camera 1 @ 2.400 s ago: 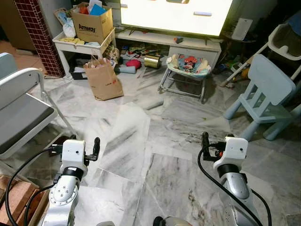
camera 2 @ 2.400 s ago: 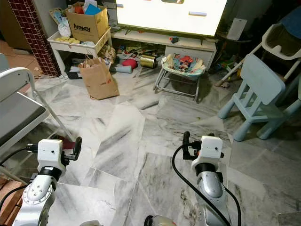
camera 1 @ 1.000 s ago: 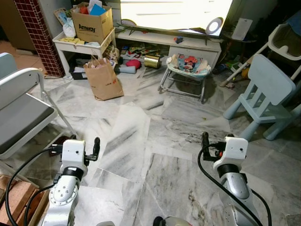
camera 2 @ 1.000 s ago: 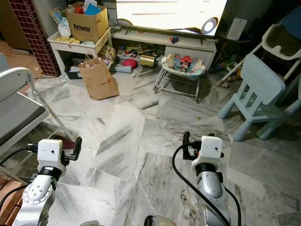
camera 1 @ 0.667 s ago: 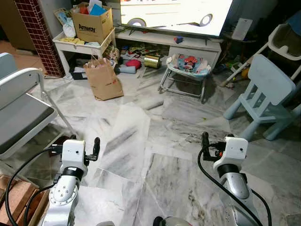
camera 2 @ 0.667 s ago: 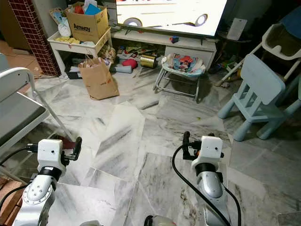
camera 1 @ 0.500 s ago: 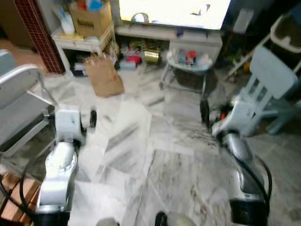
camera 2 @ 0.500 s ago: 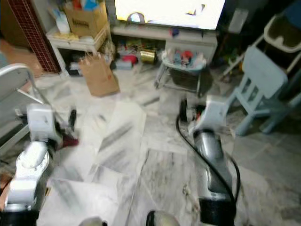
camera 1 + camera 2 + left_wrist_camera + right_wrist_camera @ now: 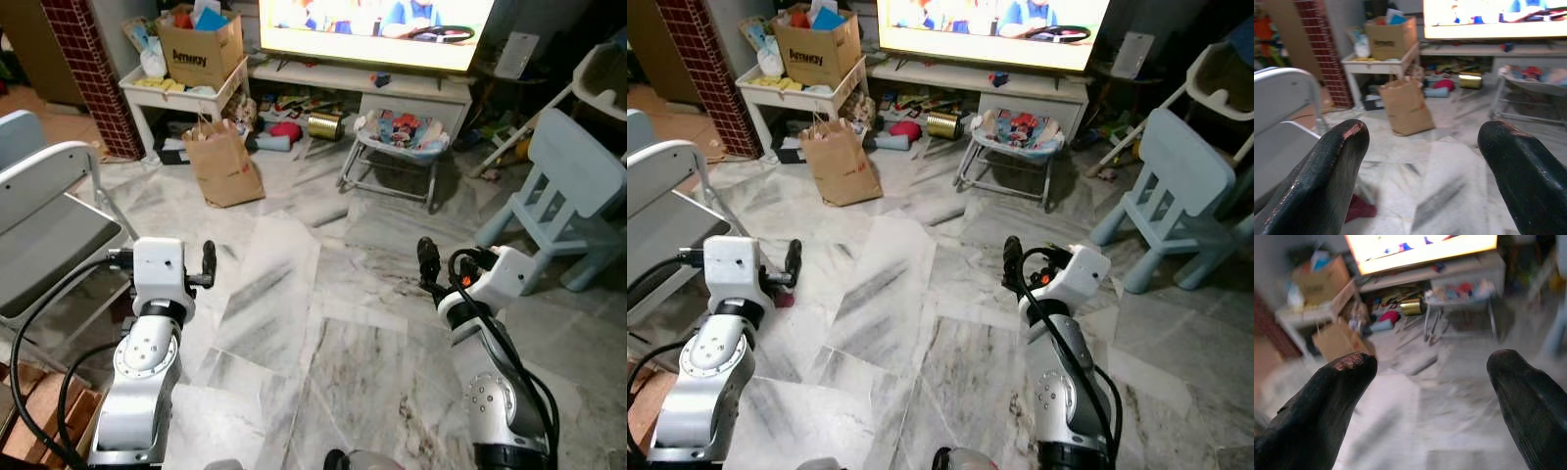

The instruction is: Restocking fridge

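Head views give you a wide stretch of grey-veined marble floor, glossy and flat, open from your arms up to the TV stand. That stand marks the far edge: a long white shelf under a lit screen, with toys and a shiny gold tin scattered at its foot. Left of the stand sits a white side table carrying a cardboard box, and a creased brown paper bag stands on the floor in front of it. A wire-framed baby bouncer sits just before the stand. Right of the stand, a pale blue plastic chair hems in that side; opposite, a grey metal chair closes in near your left arm. Your left gripper has its rounded black fingers spread apart, holding nothing. Your right gripper is likewise spread and holds nothing. No fridge can be made out among these things.
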`<state>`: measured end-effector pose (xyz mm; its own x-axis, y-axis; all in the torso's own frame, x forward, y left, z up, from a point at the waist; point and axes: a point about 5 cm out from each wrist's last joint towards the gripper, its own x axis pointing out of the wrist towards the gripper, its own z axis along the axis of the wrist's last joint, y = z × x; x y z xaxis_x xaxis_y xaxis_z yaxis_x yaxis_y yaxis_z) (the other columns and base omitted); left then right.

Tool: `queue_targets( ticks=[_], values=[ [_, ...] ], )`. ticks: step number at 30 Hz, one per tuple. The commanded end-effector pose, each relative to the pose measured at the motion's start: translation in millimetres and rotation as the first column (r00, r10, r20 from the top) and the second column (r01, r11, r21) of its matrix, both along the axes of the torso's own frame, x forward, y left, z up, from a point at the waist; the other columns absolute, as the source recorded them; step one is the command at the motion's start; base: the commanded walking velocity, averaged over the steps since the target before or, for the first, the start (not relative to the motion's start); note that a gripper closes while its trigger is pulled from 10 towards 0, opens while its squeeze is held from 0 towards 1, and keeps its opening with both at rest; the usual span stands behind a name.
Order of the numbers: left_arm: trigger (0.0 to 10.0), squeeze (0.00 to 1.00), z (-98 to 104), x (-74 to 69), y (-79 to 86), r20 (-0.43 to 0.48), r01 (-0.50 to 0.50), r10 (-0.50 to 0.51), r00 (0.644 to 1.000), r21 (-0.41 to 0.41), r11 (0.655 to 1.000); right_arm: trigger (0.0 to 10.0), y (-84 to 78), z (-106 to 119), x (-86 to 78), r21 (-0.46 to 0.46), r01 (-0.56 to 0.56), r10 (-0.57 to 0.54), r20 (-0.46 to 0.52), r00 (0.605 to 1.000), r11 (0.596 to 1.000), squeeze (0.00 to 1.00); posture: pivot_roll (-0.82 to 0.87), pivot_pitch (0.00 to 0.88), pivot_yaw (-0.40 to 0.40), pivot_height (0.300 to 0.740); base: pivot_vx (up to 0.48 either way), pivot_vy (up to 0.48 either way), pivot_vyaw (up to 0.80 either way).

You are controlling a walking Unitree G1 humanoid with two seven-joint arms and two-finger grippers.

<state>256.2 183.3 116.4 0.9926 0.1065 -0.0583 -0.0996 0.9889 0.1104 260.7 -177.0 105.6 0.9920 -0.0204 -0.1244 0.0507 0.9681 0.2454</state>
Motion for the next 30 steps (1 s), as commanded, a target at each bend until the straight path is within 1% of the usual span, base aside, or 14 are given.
queue_targets(
  ticks=[1,2,3,4,6,7,8,9,14,16,17,23,27,30],
  values=[
    [10.0,0.00,4,-1.8,7.2,0.007,-0.034,0.034,0.999,0.017,0.999,10.0,5.1,10,-0.5,-0.031,-0.046,0.047,0.037,0.998,0.998,0.00,0.03,0.043,-0.051,0.740,0.000,0.000,0.00],
    [10.0,0.00,4,-1.8,8.7,0.005,-0.040,0.040,0.999,0.031,0.999,10.0,4.6,13,-0.2,-0.011,-0.063,0.064,0.045,0.997,0.998,0.00,0.03,0.045,-0.052,0.740,0.000,0.000,0.00],
    [10.0,0.00,5,-1.6,10.3,0.021,-0.050,0.049,0.999,0.067,0.996,10.0,4.2,18,2.3,-0.046,-0.072,0.075,0.064,0.995,0.996,0.00,0.03,0.047,-0.052,0.740,0.000,0.000,0.00],
    [10.0,0.00,5,-0.4,9.7,0.012,-0.054,0.053,0.998,0.060,0.997,10.0,4.3,22,6.3,-0.078,-0.076,0.082,0.082,0.993,0.994,0.00,0.03,0.050,-0.049,0.740,0.000,0.000,0.80],
    [10.0,0.00,5,0.7,8.7,0.008,-0.055,0.055,0.998,0.048,0.997,10.0,4.4,23,8.8,-0.086,-0.074,0.081,0.087,0.993,0.994,0.00,0.03,0.052,-0.045,0.740,0.000,0.142,0.80],
    [10.0,0.00,8,4.0,5.5,0.015,-0.050,0.049,0.999,0.037,0.998,10.0,5.2,27,14.2,-0.065,-0.064,0.070,0.100,0.993,0.996,0.00,0.03,0.058,-0.033,0.740,0.000,0.480,0.80],
    [10.0,0.00,8,4.0,5.5,0.015,-0.050,0.049,0.999,0.037,0.998,10.0,5.2,27,14.2,-0.065,-0.064,0.070,0.100,0.993,0.996,0.00,0.03,0.058,-0.033,0.740,0.000,0.480,0.80],
    [10.0,0.00,13,7.4,2.5,0.031,-0.037,0.035,0.999,0.043,0.998,10.0,6.6,31,18.8,-0.032,-0.056,0.059,0.113,0.992,0.998,0.00,0.03,0.060,-0.024,0.740,0.000,0.480,0.80],
    [10.0,0.00,22,12.1,-0.5,0.061,-0.005,-0.001,0.998,0.091,0.996,10.0,14.3,38,22.7,-0.034,-0.066,0.070,0.138,0.988,0.997,0.00,0.03,0.074,-0.006,0.740,0.000,0.480,0.80],
    [10.0,0.00,22,12.8,-0.5,0.058,-0.004,-0.001,0.998,0.092,0.996,10.0,14.3,40,22.4,-0.063,-0.059,0.068,0.148,0.987,0.996,0.00,0.03,0.081,-0.004,0.740,0.000,0.480,0.60],
    [10.0,0.00,22,13.3,-1.8,0.059,0.004,-0.011,0.998,0.105,0.995,10.0,11.4,36,22.1,-0.055,-0.027,0.034,0.125,0.992,0.998,0.00,0.03,0.081,-0.005,0.740,0.000,0.480,0.00],
    [10.0,0.00,18,8.9,-6.6,0.032,0.033,-0.037,0.999,0.125,0.992,10.0,6.1,25,21.7,-0.042,0.014,-0.012,0.060,0.998,0.999,0.00,0.04,0.073,-0.013,0.740,0.000,0.480,0.00],
    [10.0,0.00,15,4.2,-14.0,0.004,0.068,-0.069,0.998,0.140,0.988,10.0,-5.3,11,18.1,-0.048,0.135,-0.136,-0.014,0.991,0.990,0.00,0.05,0.073,-0.018,0.740,0.000,0.477,0.00],
    [10.0,0.00,15,3.6,-17.3,0.003,0.097,-0.099,0.995,0.161,0.982,10.0,-6.1,7,16.9,-0.061,0.145,-0.146,-0.025,0.989,0.988,0.00,0.05,0.070,-0.017,0.740,0.000,0.466,0.00]
  ],
)
